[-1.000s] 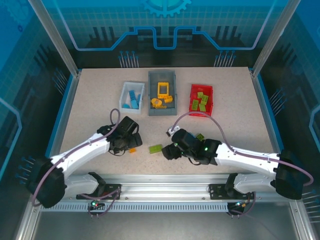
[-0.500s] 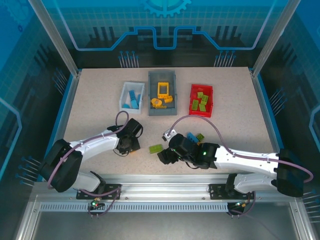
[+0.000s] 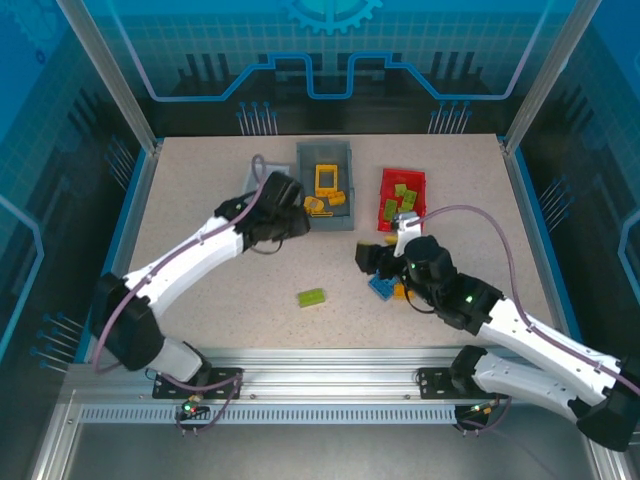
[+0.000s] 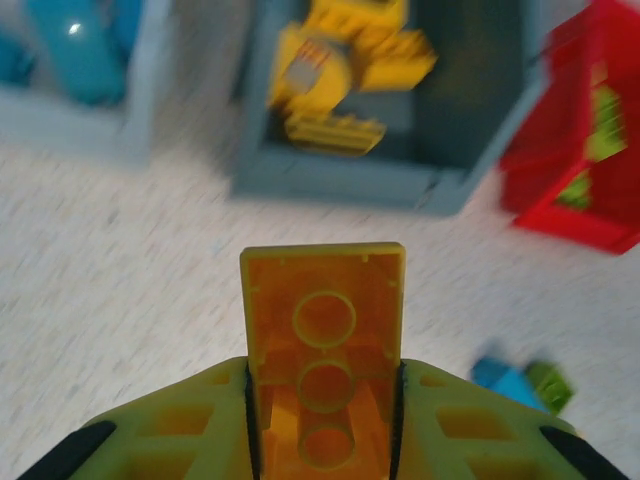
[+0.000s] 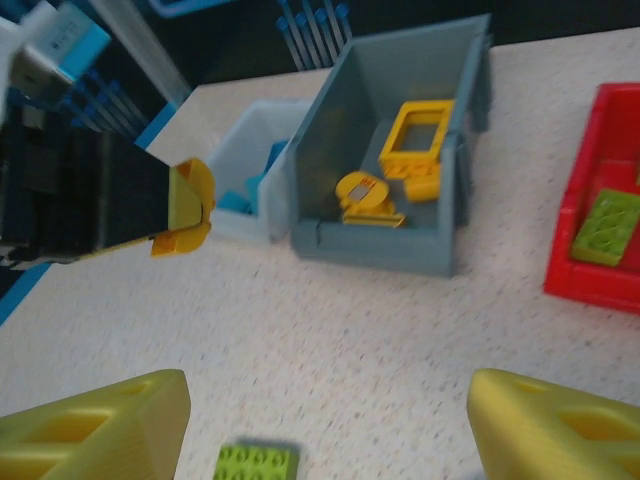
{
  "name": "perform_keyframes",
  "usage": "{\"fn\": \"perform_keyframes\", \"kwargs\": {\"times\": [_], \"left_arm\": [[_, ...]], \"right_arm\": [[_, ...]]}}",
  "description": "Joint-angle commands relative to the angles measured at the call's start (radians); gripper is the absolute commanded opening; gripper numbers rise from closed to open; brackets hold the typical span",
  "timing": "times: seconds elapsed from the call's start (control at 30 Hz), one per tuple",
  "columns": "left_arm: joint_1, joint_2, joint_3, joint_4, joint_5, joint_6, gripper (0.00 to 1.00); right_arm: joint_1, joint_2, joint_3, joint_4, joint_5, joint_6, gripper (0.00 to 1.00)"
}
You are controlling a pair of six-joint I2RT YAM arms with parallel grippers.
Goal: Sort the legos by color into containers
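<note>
An orange brick (image 4: 322, 345) is pinched upright between the left gripper's (image 4: 322, 380) fingers, above the table just before the grey bin (image 5: 380, 250), toward the far edge. A lime brick (image 3: 311, 297) lies loose near the table's near edge. The right gripper (image 5: 325, 430) hangs with its fingers spread wide, holding nothing.

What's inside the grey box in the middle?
The grey box holds a yellow square frame, a round yellow piece and a small yellow brick. Its near wall hides part of the floor, so more may sit there.
</note>
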Motion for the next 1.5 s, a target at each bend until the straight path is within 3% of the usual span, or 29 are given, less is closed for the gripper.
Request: {"fn": "perform_keyframes", "kwargs": {"times": [0.0, 0.33, 0.47, 0.63, 0.93, 1.2, 1.37, 1.47], "left_arm": [[-0.002, 0.149, 0.159, -0.043, 0.023, 0.101, 0.32], [0.056, 0.616, 0.63, -0.112, 0.129, 0.145, 0.36], [0.077, 0.696, 0.684, -0.112, 0.178, 0.135, 0.42], [0.079, 0.713, 0.686, -0.124, 0.184, 0.127, 0.59], [0.058, 0.51, 0.571, -0.09, 0.146, 0.109, 0.64], [-0.059, 0.256, 0.303, 0.011, 0.106, 0.085, 0.66], [-0.148, 0.054, 0.089, 0.086, 0.009, 0.035, 0.66], [-0.2, -0.104, -0.052, 0.104, -0.098, -0.012, 0.66]], "right_arm": [[-0.069, 0.037, 0.022, 0.087, -0.066, 0.003, 0.75], [-0.131, 0.138, 0.116, 0.097, -0.129, 0.005, 0.76], [-0.132, 0.138, 0.105, 0.087, -0.134, 0.012, 0.76], [-0.132, 0.132, 0.088, 0.065, -0.134, 0.017, 0.76], [-0.132, 0.078, 0.078, -0.067, -0.07, -0.002, 0.76], [-0.133, -0.003, 0.1, -0.306, 0.016, -0.018, 0.74], [-0.089, 0.055, 0.143, -0.407, -0.039, -0.082, 0.71], [0.023, 0.143, 0.137, -0.362, -0.155, -0.213, 0.75]]}}
